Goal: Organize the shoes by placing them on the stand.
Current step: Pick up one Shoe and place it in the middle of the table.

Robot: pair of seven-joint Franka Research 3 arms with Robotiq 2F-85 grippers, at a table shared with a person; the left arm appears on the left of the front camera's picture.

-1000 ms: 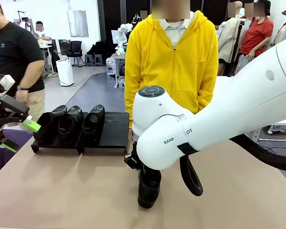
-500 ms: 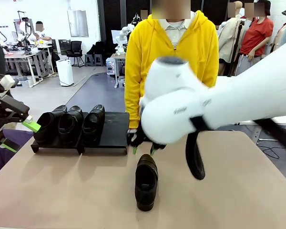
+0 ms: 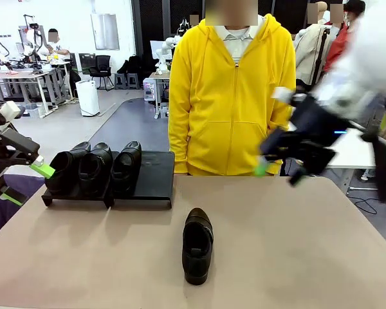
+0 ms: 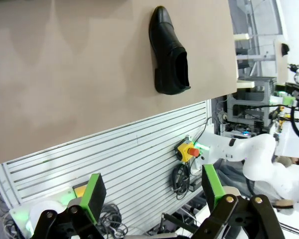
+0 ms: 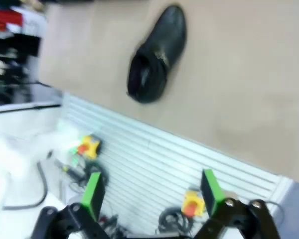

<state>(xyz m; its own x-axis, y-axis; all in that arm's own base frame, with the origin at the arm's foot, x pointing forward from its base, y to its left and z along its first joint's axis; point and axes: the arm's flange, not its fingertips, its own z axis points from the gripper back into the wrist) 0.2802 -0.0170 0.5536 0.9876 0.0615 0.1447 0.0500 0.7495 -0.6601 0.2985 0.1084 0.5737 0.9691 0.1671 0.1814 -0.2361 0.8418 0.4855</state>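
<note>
Right arm: withdrawn from over the loose shoe (image 3: 197, 244) at mid-worktop, now raised at the right side, motion-blurred. Right gripper (image 3: 278, 168): off the shoe, jaws apart, empty. Person in black at far left: gone from sight.

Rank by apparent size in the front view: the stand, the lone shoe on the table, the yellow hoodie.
1. Yellow hoodie
2. Stand
3. Lone shoe, though it lies nearest the camera, which enlarges it.
</note>
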